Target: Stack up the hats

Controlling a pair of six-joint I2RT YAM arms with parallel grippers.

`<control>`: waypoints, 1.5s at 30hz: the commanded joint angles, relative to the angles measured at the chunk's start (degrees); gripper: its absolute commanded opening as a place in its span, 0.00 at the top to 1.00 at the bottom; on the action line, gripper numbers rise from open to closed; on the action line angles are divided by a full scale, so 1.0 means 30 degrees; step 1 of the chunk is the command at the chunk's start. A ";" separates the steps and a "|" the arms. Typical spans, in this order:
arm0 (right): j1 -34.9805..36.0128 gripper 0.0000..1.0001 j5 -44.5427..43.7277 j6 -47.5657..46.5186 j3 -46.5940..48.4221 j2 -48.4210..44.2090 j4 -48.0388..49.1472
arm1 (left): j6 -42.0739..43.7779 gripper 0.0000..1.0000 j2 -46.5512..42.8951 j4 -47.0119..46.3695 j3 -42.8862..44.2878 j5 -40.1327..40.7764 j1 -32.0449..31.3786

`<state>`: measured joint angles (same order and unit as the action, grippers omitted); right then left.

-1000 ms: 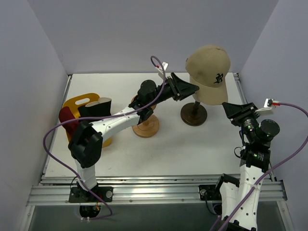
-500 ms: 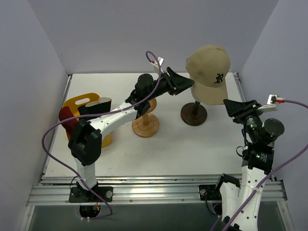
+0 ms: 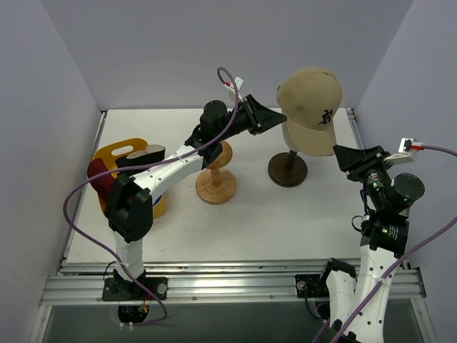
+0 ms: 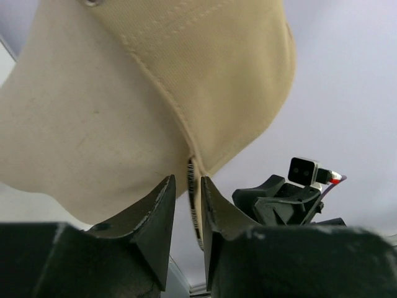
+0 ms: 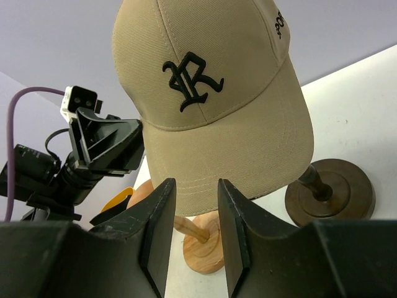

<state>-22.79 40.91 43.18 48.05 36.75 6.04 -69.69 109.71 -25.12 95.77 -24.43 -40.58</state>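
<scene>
The tan baseball cap [image 3: 309, 100] with a dark logo sits on a head on a dark stand [image 3: 288, 170]. My left gripper [image 3: 277, 118] is at the cap's side edge, by the brim. In the left wrist view its jaws [image 4: 188, 181] are nearly shut, with the cap's [image 4: 186, 62] edge and a hanging strap between them. My right gripper [image 3: 348, 157] is open and empty, just right of the cap; it faces the brim [image 5: 205, 81] from the front [image 5: 196, 186]. The dark red hat [image 3: 100, 179] and the black hat [image 3: 139, 158] lie on the yellow tray [image 3: 118, 151]. The blue cap is not clearly visible.
A bare wooden mushroom-shaped stand [image 3: 216, 182] stands left of the dark stand, under my left arm; it also shows in the right wrist view [image 5: 211, 245]. Grey walls enclose the table at the left, back and right. A metal rail runs along the near edge.
My left gripper has moved to the cap's side edge, and its jaws have narrowed. The cap has turned slightly. My right arm has risen a little.
</scene>
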 commanded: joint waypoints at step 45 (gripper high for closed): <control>-0.1574 0.37 0.6843 0.1226 -0.0256 0.8726 1.2229 | 0.5359 0.36 -0.2148 0.3776 -0.2244 0.1344 -0.1237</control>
<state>-26.09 57.41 47.75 47.33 63.53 38.06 -55.75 102.15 -11.88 89.43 -22.50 -42.44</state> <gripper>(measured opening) 0.625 0.643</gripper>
